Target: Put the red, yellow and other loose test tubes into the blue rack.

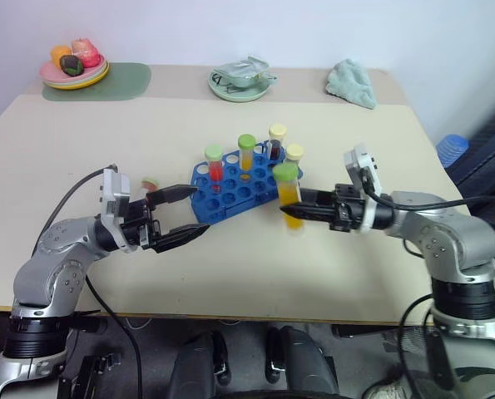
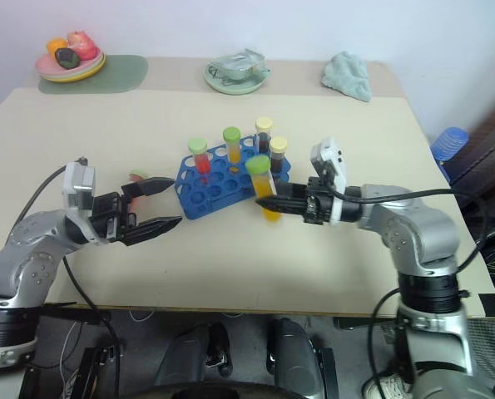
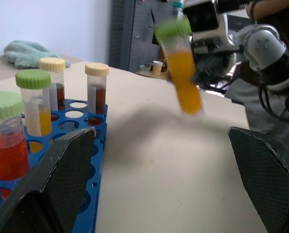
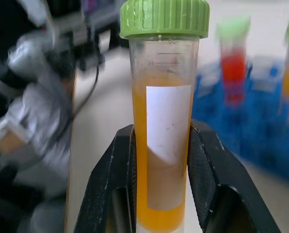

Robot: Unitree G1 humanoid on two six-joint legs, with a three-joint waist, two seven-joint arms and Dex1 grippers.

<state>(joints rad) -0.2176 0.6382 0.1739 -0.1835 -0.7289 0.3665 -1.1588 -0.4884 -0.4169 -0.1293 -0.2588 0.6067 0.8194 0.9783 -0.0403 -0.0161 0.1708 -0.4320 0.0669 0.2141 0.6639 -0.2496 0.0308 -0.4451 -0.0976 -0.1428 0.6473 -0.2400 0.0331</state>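
Left eye view first: we see the left gripper [image 1: 183, 214] at about 8 o'clock of the blue rack [image 1: 235, 184], jaws spread wide, holding nothing, lower tip near the rack's near-left corner. A small pale cap-like thing [image 1: 150, 184] sits just behind it, too small to tell.

Rack sits mid-table, tilted, four tubes standing in it: red tube [image 1: 215, 163], yellow tube [image 1: 246, 152], two dark brown tubes [image 1: 277, 142].

At 4 o'clock of the rack, the right gripper [image 1: 294, 203] is clamped on the yellow-liquid tube [image 1: 288, 193], green cap up, tube upright, lifted off the table [image 1: 230, 274], just beside the rack's right end.

We judge the risks: the carried tube clipping the caps of the brown tubes on the way in and tipping them, or missing a hole and shoving the light rack toward the left gripper.

Room: open table at 6 o'clock of the rack up to the near edge; plates and cloth [image 1: 353, 81] well apart at 12.
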